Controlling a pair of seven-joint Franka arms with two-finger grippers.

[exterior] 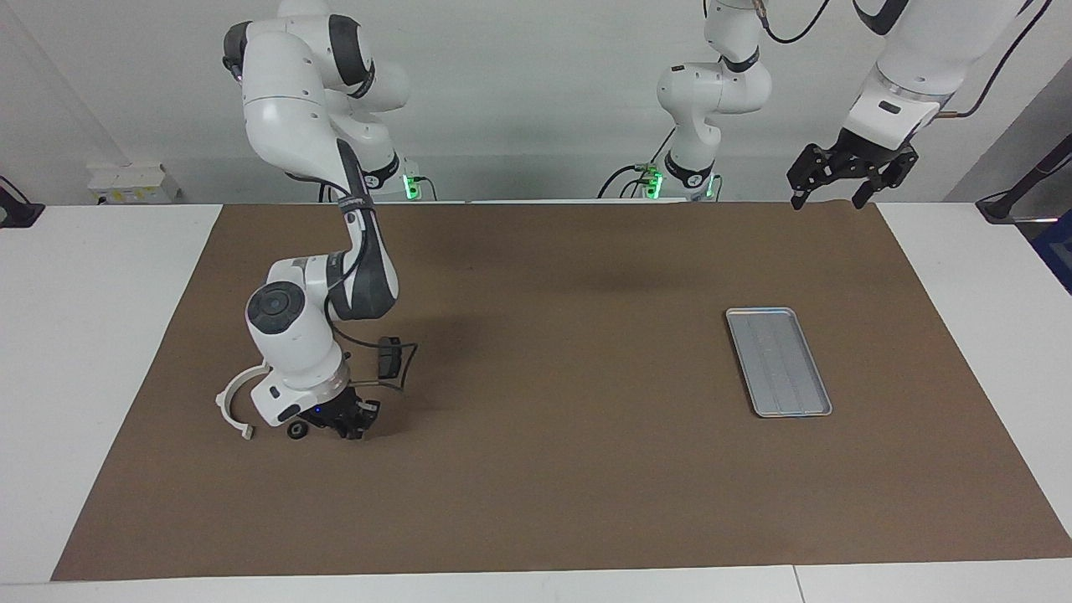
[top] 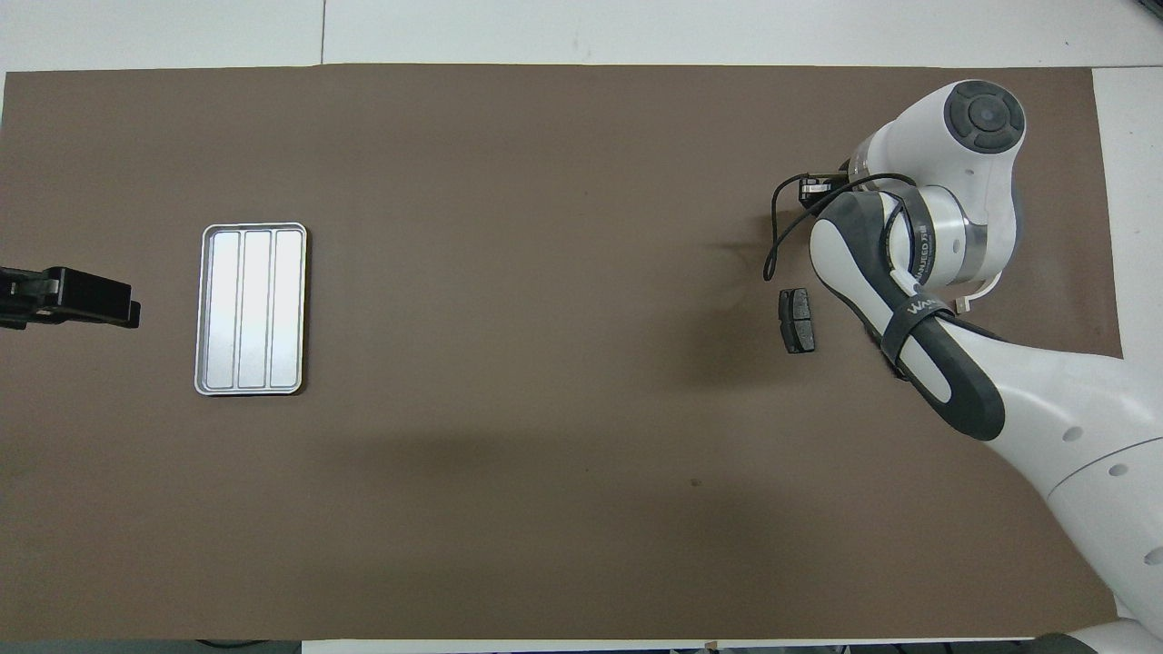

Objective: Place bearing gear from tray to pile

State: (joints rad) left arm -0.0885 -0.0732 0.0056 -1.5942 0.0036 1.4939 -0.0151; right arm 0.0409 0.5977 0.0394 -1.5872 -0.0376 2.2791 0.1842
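Observation:
The silver-grey ridged tray [exterior: 779, 362] lies empty toward the left arm's end of the mat, and also shows in the overhead view [top: 252, 309]. The bearing gear [exterior: 296, 431], a small dark wheel, rests on the mat in the pile, beside the white arc bracket [exterior: 234, 406]. One dark brake-pad piece [exterior: 388, 356] lies nearer to the robots, and shows in the overhead view [top: 797, 320]. My right gripper [exterior: 352, 423] is low at the mat right beside the gear. The right arm [top: 909, 236] hides the gear from overhead. My left gripper [exterior: 846, 180] is open, empty and raised, and waits.
A brown mat [exterior: 544, 469] covers the table, with white tabletop [exterior: 109, 335] showing at both ends. A black cable [exterior: 406, 368] loops from the right arm's wrist out to the side.

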